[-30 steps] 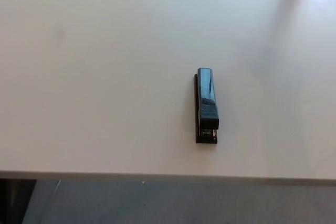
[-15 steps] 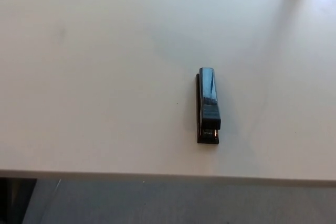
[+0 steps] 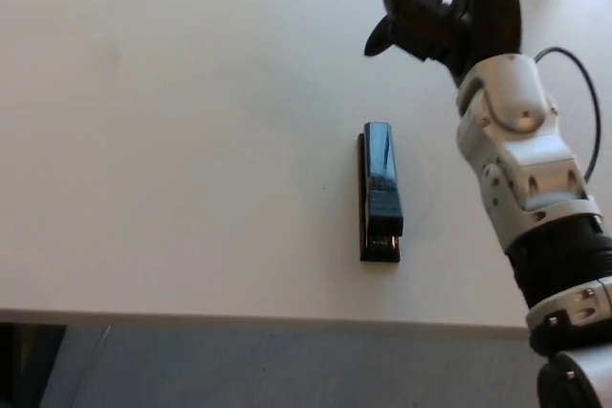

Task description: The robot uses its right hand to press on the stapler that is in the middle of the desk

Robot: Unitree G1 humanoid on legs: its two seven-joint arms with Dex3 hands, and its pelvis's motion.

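Since half a second ago the right arm has entered from the lower right edge; right hand now sits high in the head view, over the far part of the desk; stapler unchanged in position.

Stapler lies flat near mid-desk, long axis running away from the robot, near end toward the desk's front edge; nothing touching it; a free top surface suits a downward press.

Right hand holds nothing; fingers curled inward with the tips apart, not clamped; probably a pre-press posture rather than a grasp.

Stapler lies nearer the robot than the fingertips and clear of them, bare desk between; the forearm passes just to its right; judgement: hand must draw back toward the robot and descend onto the stapler's top.

Left hand absent from view.
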